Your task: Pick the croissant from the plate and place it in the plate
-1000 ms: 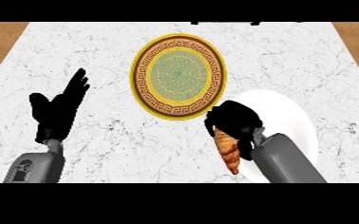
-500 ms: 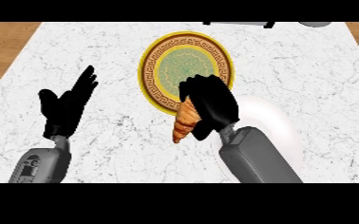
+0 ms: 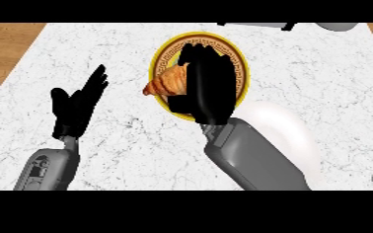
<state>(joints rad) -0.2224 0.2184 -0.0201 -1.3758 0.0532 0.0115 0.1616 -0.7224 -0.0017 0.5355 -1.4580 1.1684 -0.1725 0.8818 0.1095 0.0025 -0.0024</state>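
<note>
Over the gold-rimmed plate at twelve o'clock, the right hand curls round the croissant, whose tip juts past the rim toward nine. Likely light, flaky and crushable, it is best held across its thick middle. Half a second ago it hung nearer, short of the plate. The left hand rests spread at nine.
</note>
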